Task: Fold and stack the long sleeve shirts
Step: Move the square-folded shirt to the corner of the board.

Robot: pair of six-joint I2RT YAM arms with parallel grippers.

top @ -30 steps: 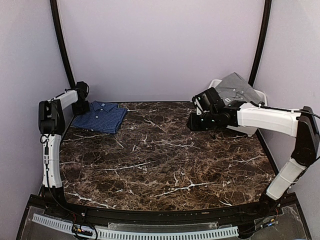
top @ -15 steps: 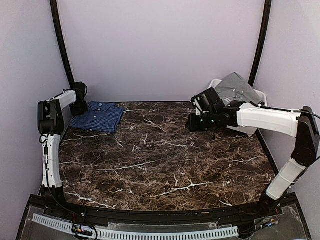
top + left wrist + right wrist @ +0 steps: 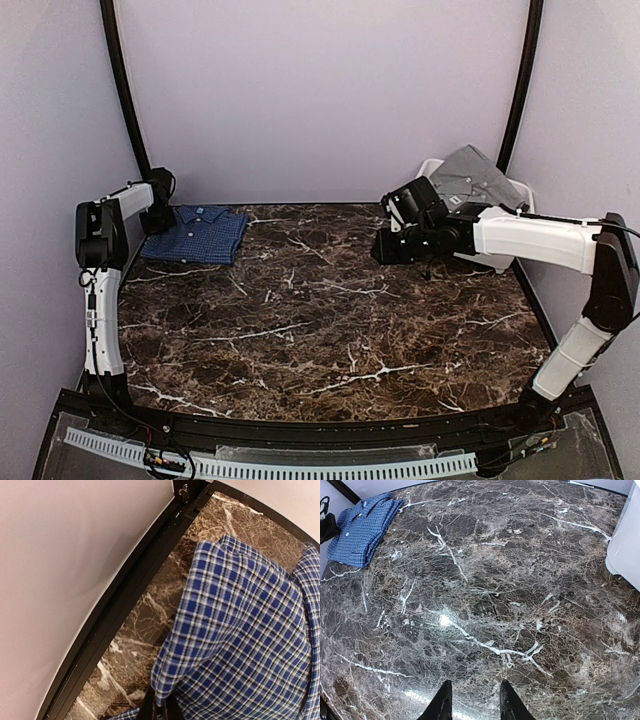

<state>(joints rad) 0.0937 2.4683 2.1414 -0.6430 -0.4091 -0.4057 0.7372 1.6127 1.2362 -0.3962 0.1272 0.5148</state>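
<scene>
A folded navy-blue checked shirt (image 3: 200, 233) lies at the table's far left corner. My left gripper (image 3: 159, 212) is at its left edge. In the left wrist view the gripper (image 3: 161, 701) is shut on a fold of the checked cloth (image 3: 240, 630), which is pinched between the dark fingertips. A grey shirt (image 3: 476, 174) is heaped in the white bin (image 3: 498, 261) at the far right. My right gripper (image 3: 386, 245) hovers over the marble in front of the bin. Seen from the right wrist, that gripper (image 3: 472, 696) is open with only table between its fingers, and the blue shirt (image 3: 362, 527) is far off.
The black frame rail (image 3: 115, 610) and the lilac side wall run close along the blue shirt's left side. The white bin (image 3: 625, 540) edges into the right wrist view. Dark marble (image 3: 320, 320) spreads between the two arms.
The left gripper has drawn the blue shirt a little further left, toward the corner. The right arm has stayed in place.
</scene>
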